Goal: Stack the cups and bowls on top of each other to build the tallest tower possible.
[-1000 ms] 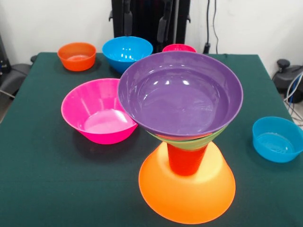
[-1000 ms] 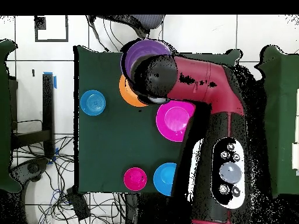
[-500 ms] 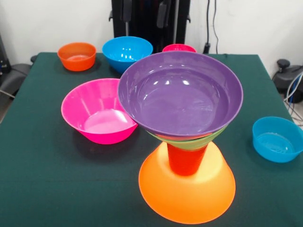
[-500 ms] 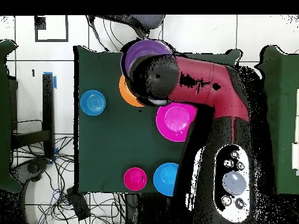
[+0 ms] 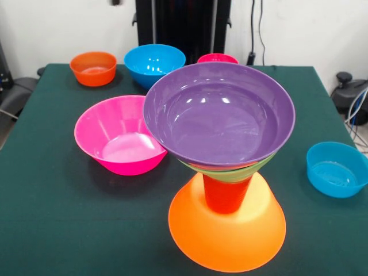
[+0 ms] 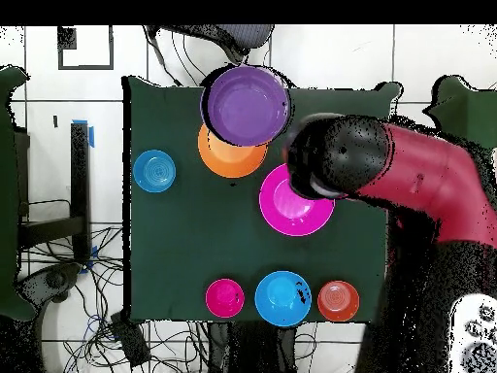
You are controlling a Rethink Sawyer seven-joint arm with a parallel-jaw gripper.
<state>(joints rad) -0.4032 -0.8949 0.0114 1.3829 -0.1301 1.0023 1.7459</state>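
Now tower stands alone; arm beside, gripper open.

A robot lab or test room, not a home. A table under dark green cloth stands on a pale tiled floor before a plain white wall. Loose black cables lie tangled on the floor beside the table, and more cables hang down the far wall. Blue tape marks the floor by the table's edge. A black pedestal rises at the far side, and a red and black arm reaches over the cloth in the overhead view. Part of a black office chair shows at the left edge, and grey equipment with wires sits at the right.
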